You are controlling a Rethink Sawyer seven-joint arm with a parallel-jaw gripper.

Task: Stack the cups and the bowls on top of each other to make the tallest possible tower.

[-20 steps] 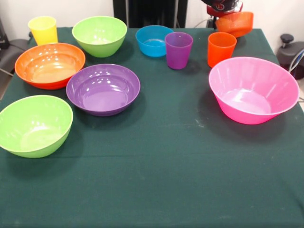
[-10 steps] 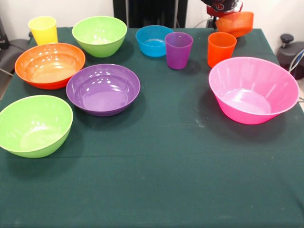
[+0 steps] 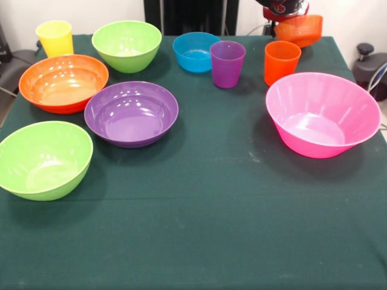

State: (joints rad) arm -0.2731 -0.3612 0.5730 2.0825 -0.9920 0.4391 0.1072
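Note:
My gripper shows at the top right edge, red and black, shut on the rim of the small orange bowl, which hangs tilted above the table's far right corner. Just in front stands the orange cup. The purple cup stands beside the small blue bowl. The yellow cup is at the far left. The large pink bowl sits at the right. An orange bowl, a purple bowl and two lime green bowls sit at the left.
The table has a dark green cloth. The robot's black pedestal stands at the far side. A black object stands off the right edge and a grey seat off the left.

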